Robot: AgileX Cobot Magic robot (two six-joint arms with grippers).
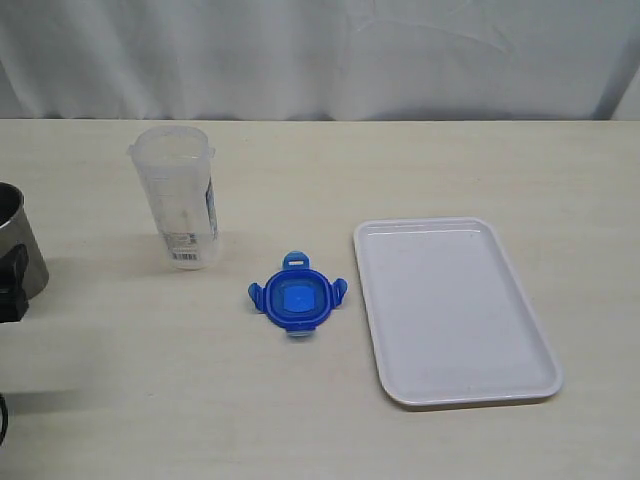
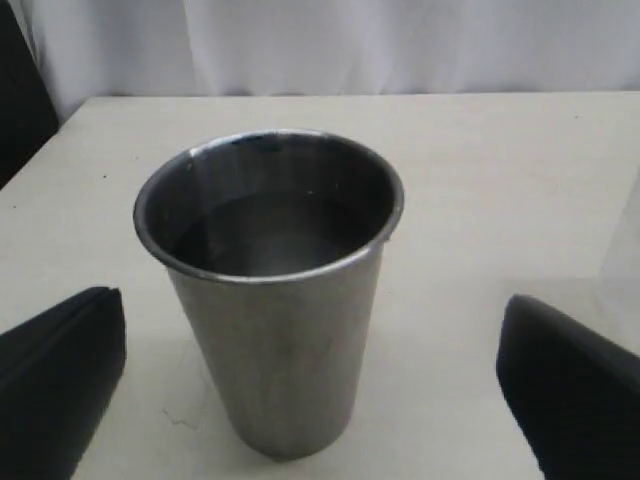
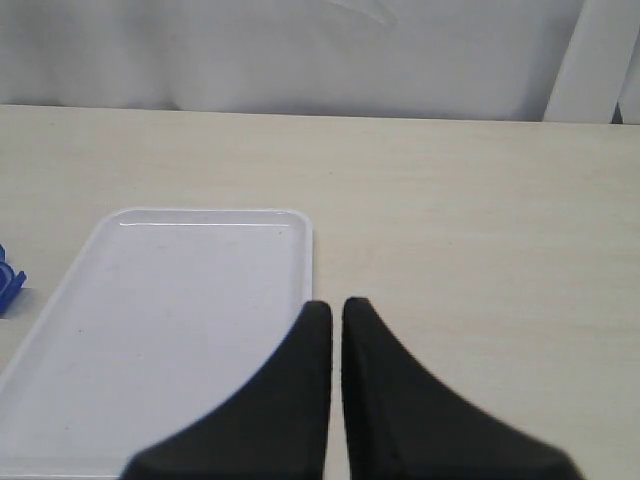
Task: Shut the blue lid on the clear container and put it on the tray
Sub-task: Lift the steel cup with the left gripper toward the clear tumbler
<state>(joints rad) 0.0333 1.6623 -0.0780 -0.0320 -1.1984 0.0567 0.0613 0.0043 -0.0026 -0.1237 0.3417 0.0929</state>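
We hold our left gripper with its jaws spread wide apart; our right gripper has its jaws closed tightly together.

The right gripper fills the lower middle of the frame, its two black fingers pressed together with only a thin slit between them and nothing held. Left of them, in the lower left of the frame, lies the tray, white and bare, and one finger hides part of its near edge. A sliver of the blue lid shows at the left edge. The pale wood-grain table spreads across the middle and right. A white curtain runs along the top, with a white upright strip at upper right.
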